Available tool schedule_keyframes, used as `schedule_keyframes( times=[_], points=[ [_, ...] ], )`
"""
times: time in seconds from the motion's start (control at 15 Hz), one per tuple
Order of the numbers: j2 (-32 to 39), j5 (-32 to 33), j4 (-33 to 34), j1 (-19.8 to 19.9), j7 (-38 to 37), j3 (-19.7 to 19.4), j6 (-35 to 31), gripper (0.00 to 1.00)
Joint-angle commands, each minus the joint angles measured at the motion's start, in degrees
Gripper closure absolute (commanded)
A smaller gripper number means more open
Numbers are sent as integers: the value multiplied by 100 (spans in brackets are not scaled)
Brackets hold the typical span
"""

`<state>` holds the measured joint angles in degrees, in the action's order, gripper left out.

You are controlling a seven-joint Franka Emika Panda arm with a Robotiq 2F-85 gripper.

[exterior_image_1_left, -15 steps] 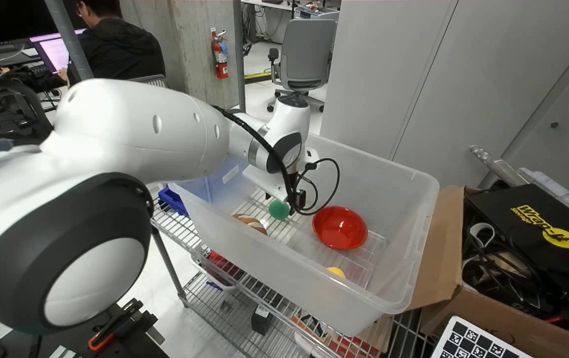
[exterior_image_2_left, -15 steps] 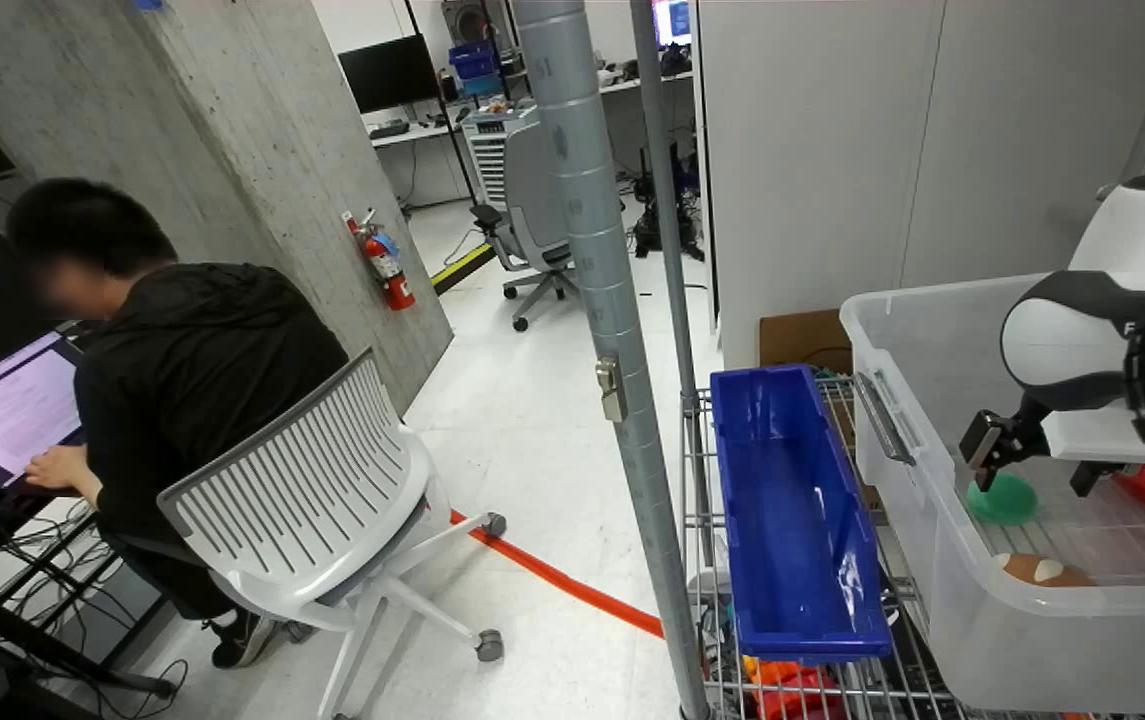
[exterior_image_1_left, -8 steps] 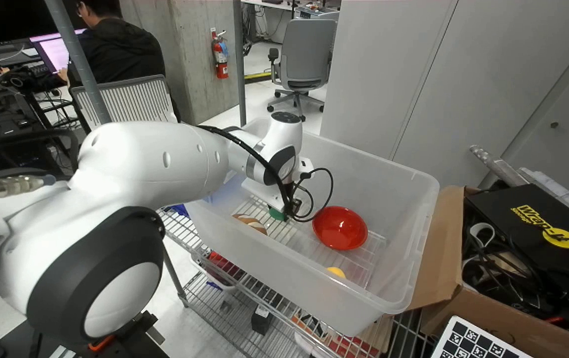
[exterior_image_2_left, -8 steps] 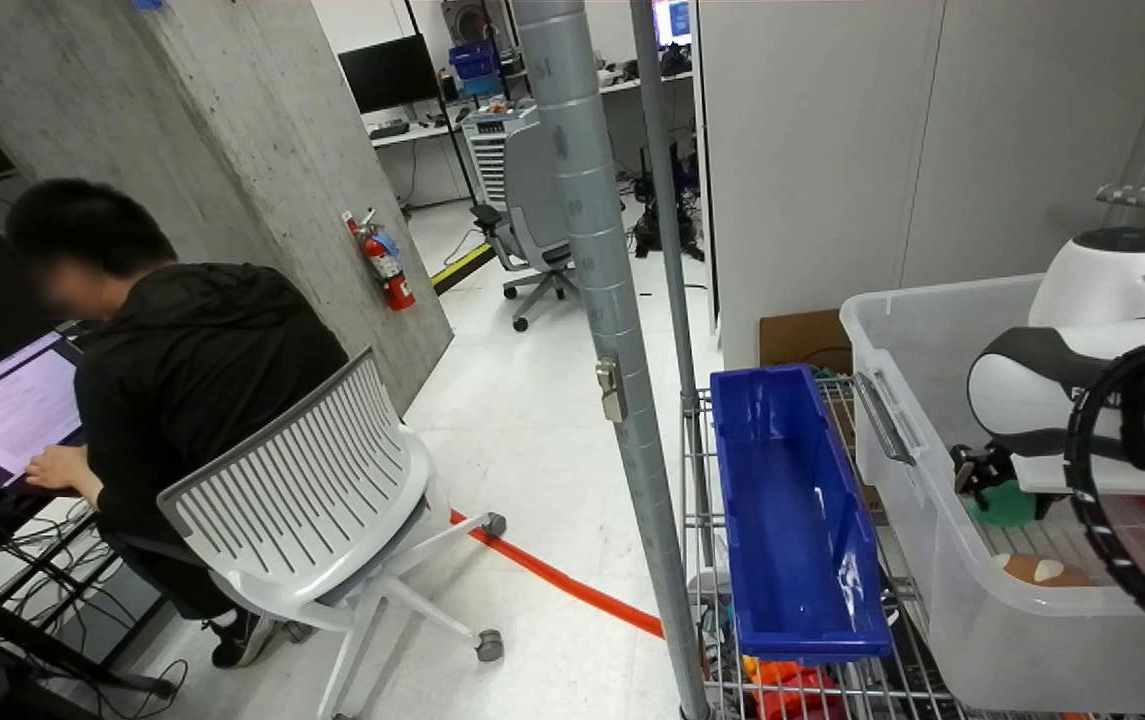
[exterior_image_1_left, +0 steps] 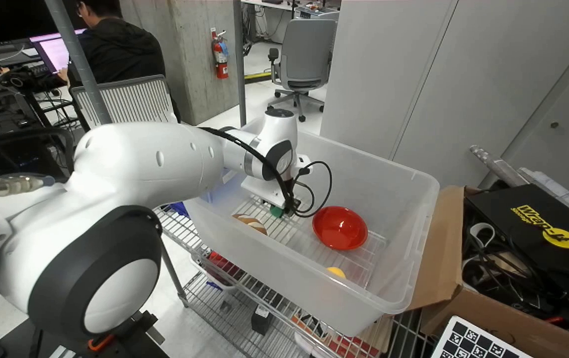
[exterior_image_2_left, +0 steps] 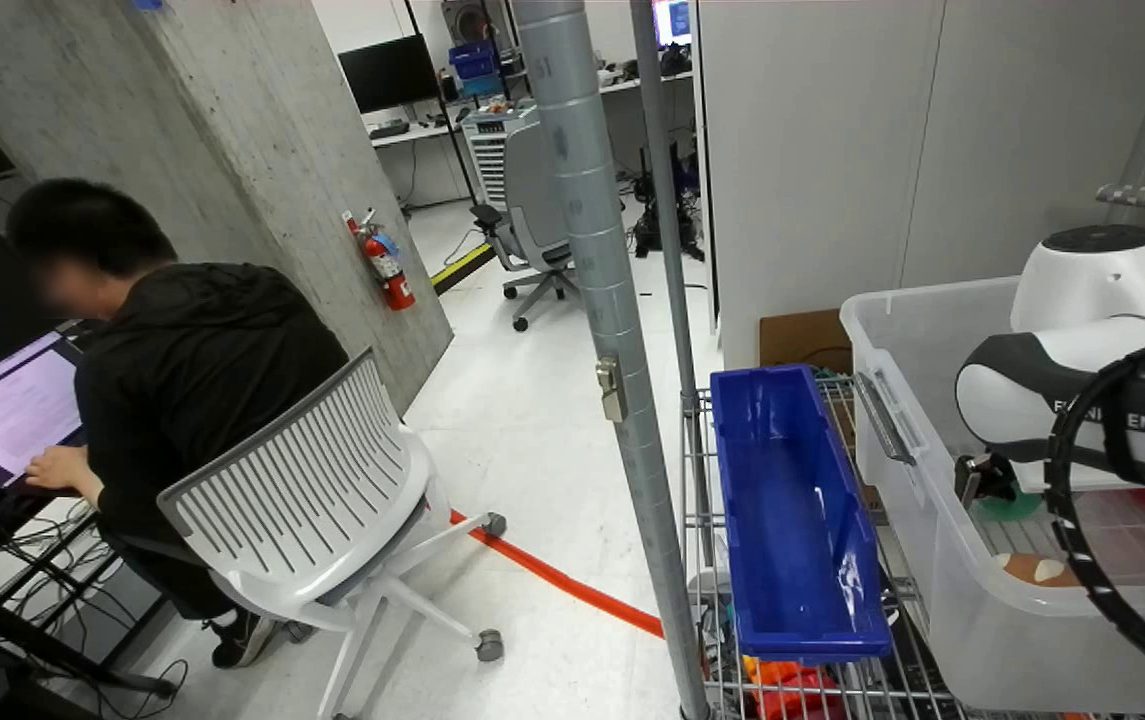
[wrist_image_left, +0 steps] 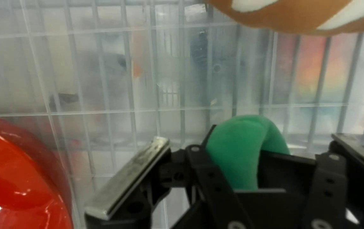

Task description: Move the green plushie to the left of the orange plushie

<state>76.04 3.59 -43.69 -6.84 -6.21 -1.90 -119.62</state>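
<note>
The green plushie (wrist_image_left: 236,149) is pinched and folded between the fingers of my gripper (wrist_image_left: 255,152), low inside the clear plastic bin. In both exterior views only a bit of the green plushie (exterior_image_1_left: 276,211) (exterior_image_2_left: 1012,506) shows, under the arm and wrist. Whether it touches the bin floor I cannot tell. An orange-brown soft toy with white stripes fits the orange plushie (wrist_image_left: 290,16); it lies apart from the gripper, cut off by the top edge in the wrist view. In an exterior view the orange plushie (exterior_image_1_left: 252,223) lies by the bin's near wall.
A glossy red bowl (exterior_image_1_left: 340,228) sits in the bin beside the gripper. A small yellow-orange thing (exterior_image_1_left: 336,272) lies by the near wall. The bin's high rim (exterior_image_1_left: 398,171) encloses everything. Outside stand a blue bin (exterior_image_2_left: 792,520) and a cardboard box (exterior_image_1_left: 436,248).
The arm has come down over the green plushie, then shifted slightly away from the red bowl. The jaws have gone from wide open to closed around the plushie.
</note>
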Motion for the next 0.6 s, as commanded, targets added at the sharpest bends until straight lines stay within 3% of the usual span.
schedule_keyframes(
  times=[0.0,0.13,0.33,0.53],
  points=[
    [-717,157,-687,-20,1,-170,420,100],
    [-1130,160,-1085,45,108,-185,489,100],
    [-1726,71,-1631,165,-232,-297,1369,100],
    [-1943,113,-1957,284,-388,-446,1685,100]
  ],
)
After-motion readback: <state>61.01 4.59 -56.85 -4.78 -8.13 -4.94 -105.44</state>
